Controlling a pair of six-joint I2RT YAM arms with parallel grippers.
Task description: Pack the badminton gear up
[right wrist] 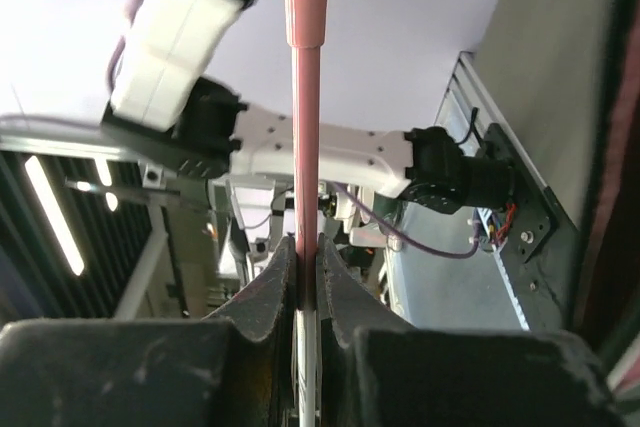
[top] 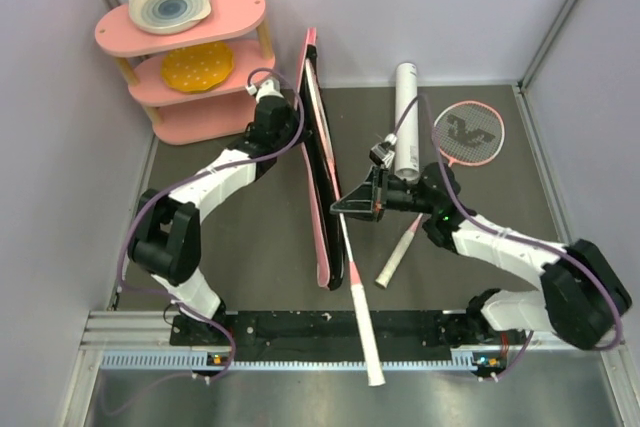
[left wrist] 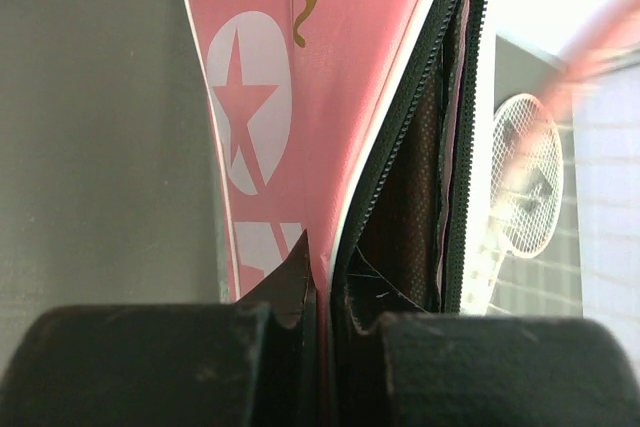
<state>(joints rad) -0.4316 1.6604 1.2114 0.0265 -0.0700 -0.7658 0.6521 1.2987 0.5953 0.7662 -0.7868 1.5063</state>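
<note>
A pink shelf [top: 238, 5] with three tiers is standing at the far left of the table [top: 250, 247], close to the left wall [top: 50, 147]. A pale plate [top: 170, 4] with blue-grey rings is lying on its top tier, toward the left end. A yellow plate [top: 198, 67] is sitting on the middle tier, right beneath it. Light wooden posts [top: 265, 44] are holding the tiers apart. The bottom tier is resting on the dark table. A metal rail [top: 130, 332] is running along the table's near edge, left to right.
</note>
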